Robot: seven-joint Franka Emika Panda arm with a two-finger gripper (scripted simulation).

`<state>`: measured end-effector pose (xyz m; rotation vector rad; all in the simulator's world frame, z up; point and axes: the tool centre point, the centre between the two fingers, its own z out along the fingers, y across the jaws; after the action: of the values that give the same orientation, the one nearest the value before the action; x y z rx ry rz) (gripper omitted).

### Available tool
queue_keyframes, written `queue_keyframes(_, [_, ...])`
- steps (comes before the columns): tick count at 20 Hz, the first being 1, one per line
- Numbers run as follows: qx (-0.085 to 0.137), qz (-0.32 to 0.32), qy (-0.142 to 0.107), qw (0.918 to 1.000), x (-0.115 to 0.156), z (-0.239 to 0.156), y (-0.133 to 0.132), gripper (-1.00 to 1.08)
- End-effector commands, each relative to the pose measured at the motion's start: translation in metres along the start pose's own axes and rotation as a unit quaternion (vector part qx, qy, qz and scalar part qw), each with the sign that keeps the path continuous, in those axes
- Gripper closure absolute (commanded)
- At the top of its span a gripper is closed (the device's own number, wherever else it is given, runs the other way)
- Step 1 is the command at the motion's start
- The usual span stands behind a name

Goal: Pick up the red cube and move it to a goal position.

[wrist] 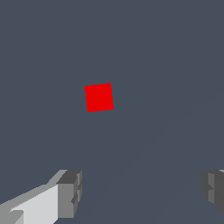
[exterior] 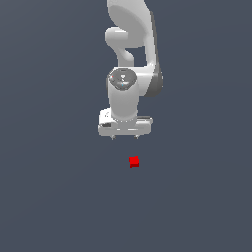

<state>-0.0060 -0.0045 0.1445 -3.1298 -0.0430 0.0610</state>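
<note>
wrist view, nearest first: two grey fingertips (wrist: 70,192) of the pincer (wrist: 140,192) sit wide apart at the frame edges, one attached to a white finger body, the other only partly in frame; nothing lies between them, so the pincer is released and holds nothing. beyond the fingertips, on the flat dark grey surface (wrist: 166,65), lies the red cube (wrist: 99,97), top face toward the camera, edges turned slightly off square with the frame, clear of both fingers. exterior view: the red cube (exterior: 134,161) rests alone on the same plain grey surface (exterior: 54,197), showing a bright top and a darker shaded side. the pincer (exterior: 125,137) hangs above it, pointing straight down, short fingertips just visible under the white hand body, apart from the cube with a gap of bare surface between. the cube sits below the pincer and a little toward the exterior view's right of its midline. farther up, the white arm (exterior: 133,44) rises out of frame. no goal marker can be made out.
</note>
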Motion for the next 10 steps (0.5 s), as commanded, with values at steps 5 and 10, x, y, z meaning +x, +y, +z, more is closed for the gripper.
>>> queue_keyframes(5, [-0.001, -0.014, 0.005, 0.9999, 0.016, 0.033, -0.01, -0.92])
queue_keyframes(10, [-0.003, -0.029, 0.01, 0.9995, 0.035, 0.068, -0.021, -0.92])
